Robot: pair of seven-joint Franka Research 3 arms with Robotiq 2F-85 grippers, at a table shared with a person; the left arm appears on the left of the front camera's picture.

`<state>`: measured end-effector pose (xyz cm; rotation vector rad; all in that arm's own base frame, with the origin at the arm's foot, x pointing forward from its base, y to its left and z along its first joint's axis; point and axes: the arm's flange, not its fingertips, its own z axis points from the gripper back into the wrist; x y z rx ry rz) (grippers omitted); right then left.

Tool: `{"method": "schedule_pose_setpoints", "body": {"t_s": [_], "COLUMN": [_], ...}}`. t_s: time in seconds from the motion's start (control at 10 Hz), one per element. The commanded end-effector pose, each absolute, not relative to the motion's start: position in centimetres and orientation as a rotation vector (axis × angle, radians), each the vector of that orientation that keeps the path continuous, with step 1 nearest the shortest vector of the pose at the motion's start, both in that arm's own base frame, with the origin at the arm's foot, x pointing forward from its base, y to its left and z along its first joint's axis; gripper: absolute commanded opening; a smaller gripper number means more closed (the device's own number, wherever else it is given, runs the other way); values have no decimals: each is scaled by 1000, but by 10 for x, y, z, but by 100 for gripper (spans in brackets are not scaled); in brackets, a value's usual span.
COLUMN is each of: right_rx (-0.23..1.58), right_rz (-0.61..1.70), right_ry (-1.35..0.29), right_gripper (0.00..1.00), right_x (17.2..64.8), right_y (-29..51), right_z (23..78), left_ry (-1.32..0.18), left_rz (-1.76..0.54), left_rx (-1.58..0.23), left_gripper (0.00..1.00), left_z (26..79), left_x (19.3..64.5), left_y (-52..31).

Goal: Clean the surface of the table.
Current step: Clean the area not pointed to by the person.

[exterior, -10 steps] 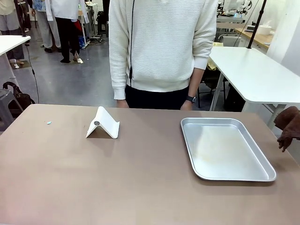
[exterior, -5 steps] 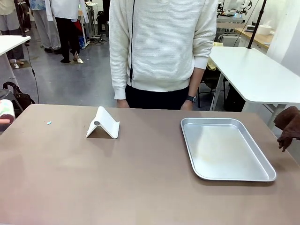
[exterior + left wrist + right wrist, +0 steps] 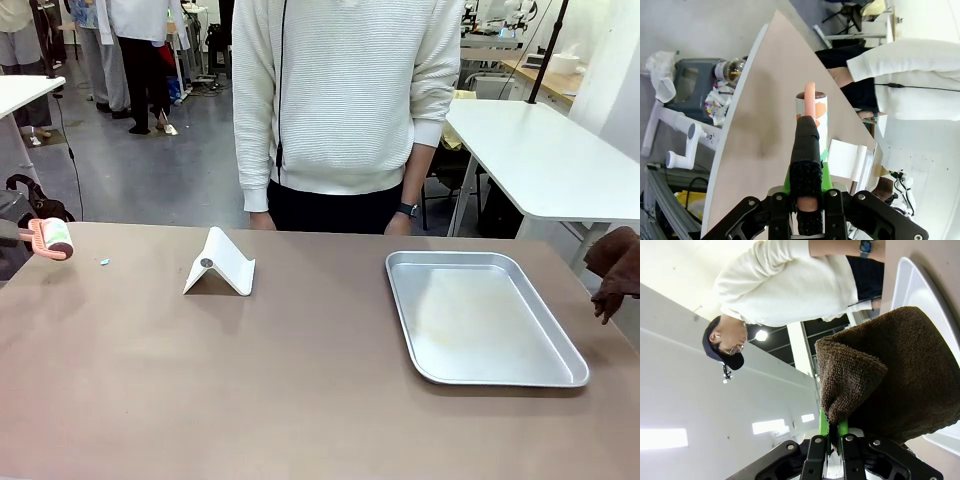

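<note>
The brown table (image 3: 300, 380) spans the front view. A lint roller (image 3: 50, 238) with a pink handle and a white-and-green roll hovers over the table's far left end. In the left wrist view my left gripper (image 3: 807, 150) is shut on the roller's pink handle (image 3: 810, 95), and the roll (image 3: 814, 120) points out over the table (image 3: 765, 100). A brown cloth (image 3: 615, 268) hangs at the right edge, off the table's side. My right gripper (image 3: 835, 432) is shut on that cloth (image 3: 890, 375), which drapes over its fingers.
A white folded stand (image 3: 220, 263) sits at the back left of the middle. A shiny metal tray (image 3: 480, 315) lies at the right. A small green speck (image 3: 104, 262) lies near the roller. A person in a white sweater (image 3: 340, 100) stands at the far edge.
The lint roller has come in from the left edge and now hangs over the table's left end. The brown cloth at the right has stayed put.
</note>
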<state>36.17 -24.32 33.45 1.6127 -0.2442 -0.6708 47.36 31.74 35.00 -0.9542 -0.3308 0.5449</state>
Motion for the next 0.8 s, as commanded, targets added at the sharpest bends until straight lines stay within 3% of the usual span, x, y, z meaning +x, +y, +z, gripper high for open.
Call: {"method": "schedule_pose_setpoints", "body": {"t_s": [0.0,0.7], "right_rx": [1611,1611], "right_rz": [-666,-666], "right_ry": [-245,-245], "right_gripper": [7,7], "right_x": [358,358], "right_y": [-242,-242], "right_z": [341,341], "left_ry": [-278,-200], "left_rz": [575,520], "left_rx": [-947,-827], "left_gripper": [22,22], "left_z": [348,315], "left_x": [485,502], "left_y": [320,284]}}
